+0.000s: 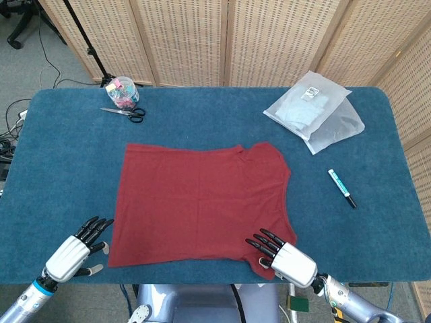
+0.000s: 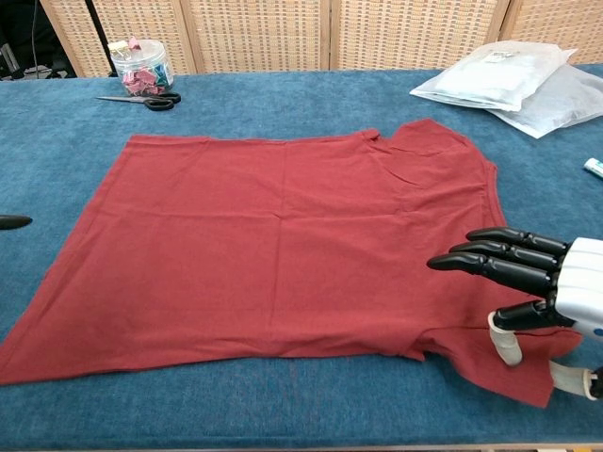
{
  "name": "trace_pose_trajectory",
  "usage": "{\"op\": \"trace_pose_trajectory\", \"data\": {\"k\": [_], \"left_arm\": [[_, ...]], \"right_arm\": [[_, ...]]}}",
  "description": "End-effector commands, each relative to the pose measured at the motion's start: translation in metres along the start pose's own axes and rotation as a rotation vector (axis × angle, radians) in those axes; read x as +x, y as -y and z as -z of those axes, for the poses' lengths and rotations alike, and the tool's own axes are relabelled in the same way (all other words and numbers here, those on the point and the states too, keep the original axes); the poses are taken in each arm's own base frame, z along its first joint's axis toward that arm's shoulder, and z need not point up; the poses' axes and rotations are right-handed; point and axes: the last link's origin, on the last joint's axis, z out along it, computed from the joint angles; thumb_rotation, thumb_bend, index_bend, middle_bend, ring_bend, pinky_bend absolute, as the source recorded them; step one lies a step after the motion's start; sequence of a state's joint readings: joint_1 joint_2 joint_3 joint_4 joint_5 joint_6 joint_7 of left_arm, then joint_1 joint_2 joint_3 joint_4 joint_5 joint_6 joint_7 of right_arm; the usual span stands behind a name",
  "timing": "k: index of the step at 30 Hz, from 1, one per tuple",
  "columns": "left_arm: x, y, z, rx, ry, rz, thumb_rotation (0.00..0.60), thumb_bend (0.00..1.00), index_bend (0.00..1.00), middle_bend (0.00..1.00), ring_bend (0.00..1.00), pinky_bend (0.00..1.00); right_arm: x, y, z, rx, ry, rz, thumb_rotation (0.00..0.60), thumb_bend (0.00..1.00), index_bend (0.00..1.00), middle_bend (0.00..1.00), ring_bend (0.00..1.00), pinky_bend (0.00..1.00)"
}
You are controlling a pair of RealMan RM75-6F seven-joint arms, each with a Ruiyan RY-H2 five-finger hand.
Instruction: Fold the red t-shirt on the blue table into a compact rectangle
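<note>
The t-shirt (image 1: 202, 202) is matt red cloth, lying on a table (image 1: 67, 155) covered in rough blue carpet-like fabric. The bags (image 1: 315, 111) are glossy clear plastic. The right hand (image 1: 281, 256) has a smooth white shell and shiny black fingers (image 2: 490, 259).

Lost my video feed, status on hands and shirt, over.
Left robot hand open, just off the hem corner. Right robot hand open over near sleeve. Red t-shirt flat, unfolded. Nothing in the way.
</note>
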State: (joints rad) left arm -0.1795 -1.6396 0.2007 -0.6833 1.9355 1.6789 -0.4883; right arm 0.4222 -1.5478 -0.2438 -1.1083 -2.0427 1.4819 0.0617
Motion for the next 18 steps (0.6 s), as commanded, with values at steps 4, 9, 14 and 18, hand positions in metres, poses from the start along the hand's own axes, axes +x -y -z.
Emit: {"op": "trace_pose_trajectory", "data": {"k": [4, 9, 14, 18], "left_arm": [[-0.009, -0.004, -0.005, -0.023, 0.01, 0.023, 0.6, 0.0, 0.55, 0.0, 0.0, 0.0], [-0.012, -0.005, -0.009, -0.03, 0.01, 0.034, 0.6, 0.0, 0.55, 0.0, 0.0, 0.0], [-0.014, -0.004, -0.013, -0.034, 0.013, 0.037, 0.6, 0.05, 0.55, 0.0, 0.0, 0.0], [-0.015, -0.004, -0.016, -0.035, 0.014, 0.039, 0.6, 0.09, 0.55, 0.0, 0.0, 0.0]], "right_arm": [[0.002, -0.002, 0.0, -0.006, -0.005, -0.005, 0.6, 0.54, 0.64, 0.05, 0.0, 0.0], [0.003, -0.002, 0.001, -0.008, -0.007, -0.006, 0.6, 0.54, 0.64, 0.05, 0.0, 0.0], [0.004, -0.004, 0.001, -0.015, -0.011, -0.003, 0.6, 0.54, 0.64, 0.05, 0.0, 0.0], [0.004, -0.005, 0.001, -0.019, -0.009, 0.0, 0.6, 0.54, 0.64, 0.05, 0.0, 0.0]]}}
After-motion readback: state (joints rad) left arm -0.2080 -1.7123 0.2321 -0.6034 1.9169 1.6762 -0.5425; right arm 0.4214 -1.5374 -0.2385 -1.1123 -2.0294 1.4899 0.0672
